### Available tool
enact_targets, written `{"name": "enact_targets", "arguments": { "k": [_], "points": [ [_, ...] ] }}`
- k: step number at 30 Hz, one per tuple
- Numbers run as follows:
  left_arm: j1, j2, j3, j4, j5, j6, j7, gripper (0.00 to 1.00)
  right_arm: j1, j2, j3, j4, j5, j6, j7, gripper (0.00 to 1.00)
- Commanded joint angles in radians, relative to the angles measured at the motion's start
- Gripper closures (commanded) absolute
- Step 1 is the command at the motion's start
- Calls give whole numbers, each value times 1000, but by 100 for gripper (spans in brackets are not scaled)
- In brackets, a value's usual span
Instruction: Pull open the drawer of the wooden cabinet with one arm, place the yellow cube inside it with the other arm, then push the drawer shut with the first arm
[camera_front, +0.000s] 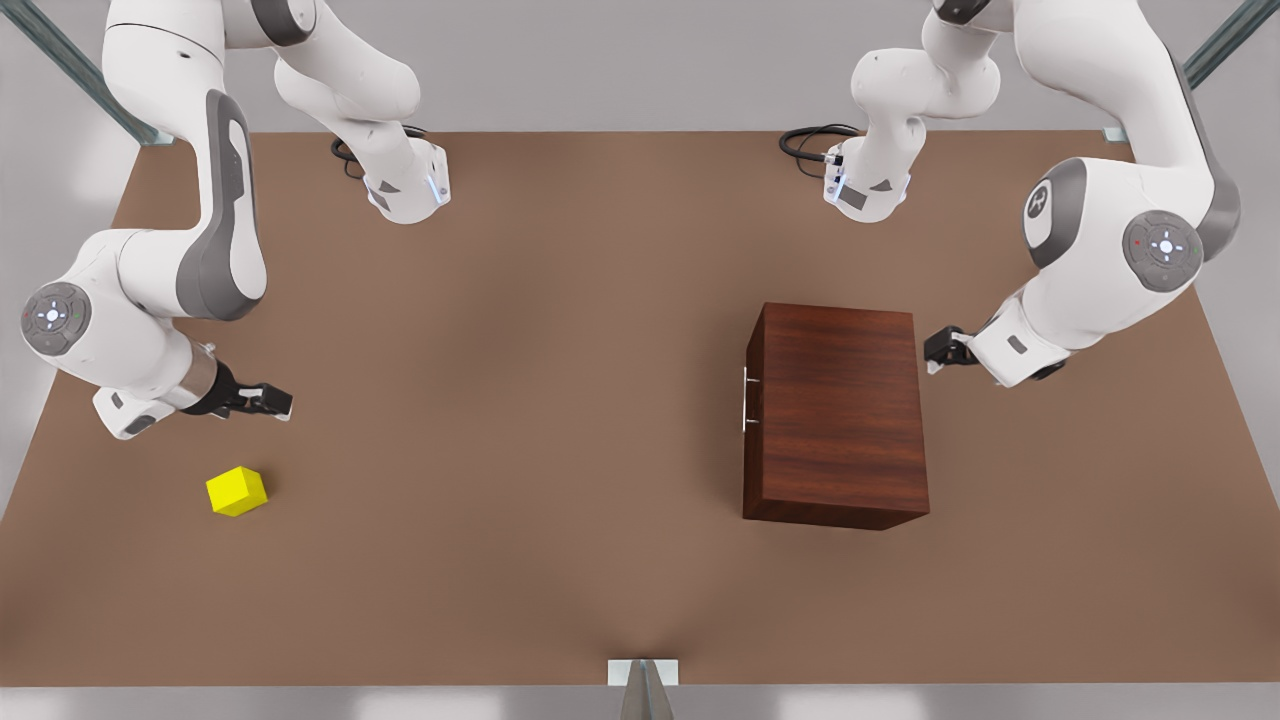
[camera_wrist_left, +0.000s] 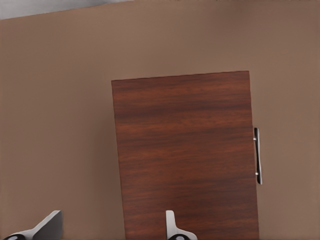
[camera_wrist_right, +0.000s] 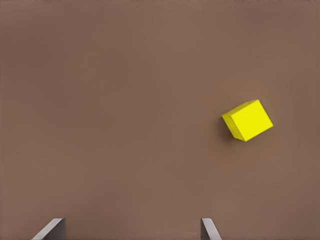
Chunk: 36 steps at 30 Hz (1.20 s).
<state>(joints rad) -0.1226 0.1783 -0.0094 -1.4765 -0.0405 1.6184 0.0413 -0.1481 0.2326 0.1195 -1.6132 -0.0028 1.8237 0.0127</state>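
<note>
Left pincer (camera_front: 938, 352), fingers wide and empty, sits just beside the cabinet (camera_front: 835, 415) on the side opposite the handle (camera_front: 746, 399), so it must go around; right pincer (camera_front: 262, 401), also wide, is near the cube (camera_front: 236, 490) on the surface (camera_front: 560, 330).

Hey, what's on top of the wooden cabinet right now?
Nothing rests on the wooden cabinet; its top is bare wood. The yellow cube sits apart on the table. The drawer is shut, so its inside is hidden.
</note>
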Motion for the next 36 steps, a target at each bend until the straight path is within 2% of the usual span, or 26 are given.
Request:
{"name": "enact_targets", "arguments": {
  "k": [1,3,4,5,6,8,10,12,15,17,18,19,25,36],
  "points": [
    [-8,3,0,1,1,21,2,0,-1,-1,0,1,1,14,7,0],
    [-55,4,-1,10,13,14,-8,0,-1,-1,-1,4,-2,14,10,0],
    [-129,18,-1,24,22,14,-81,0,-4,-3,-3,19,-23,14,21,0],
    [-228,39,-1,27,65,14,-250,0,-5,-3,-15,62,-58,-35,171,0],
    [-350,82,-1,25,122,20,-333,0,-2,11,-20,111,-94,-60,377,0],
    [-485,162,-1,51,126,57,-483,0,-5,30,-27,151,-108,-60,559,0],
    [-584,328,0,212,126,92,-753,0,-10,48,-41,164,-40,-46,566,0],
    [-632,397,0,223,165,144,-850,0,-84,56,-35,157,89,-29,563,0],
    [-654,434,0,214,163,175,-928,0,-61,85,-34,164,26,-27,740,0],
    [-614,383,11,78,93,298,-931,0,-70,93,-46,165,27,-11,834,0],
    [-614,380,28,61,105,298,-926,0,-70,96,-46,165,26,12,875,0],
    [-611,388,32,39,191,301,-916,0,-70,102,-44,168,26,19,877,0],
    [-600,382,32,-25,363,298,-902,0,-73,154,-50,211,24,20,869,0],
    [-621,435,32,-53,468,298,-963,0,-71,180,-50,226,24,34,875,0]
  ]
}}
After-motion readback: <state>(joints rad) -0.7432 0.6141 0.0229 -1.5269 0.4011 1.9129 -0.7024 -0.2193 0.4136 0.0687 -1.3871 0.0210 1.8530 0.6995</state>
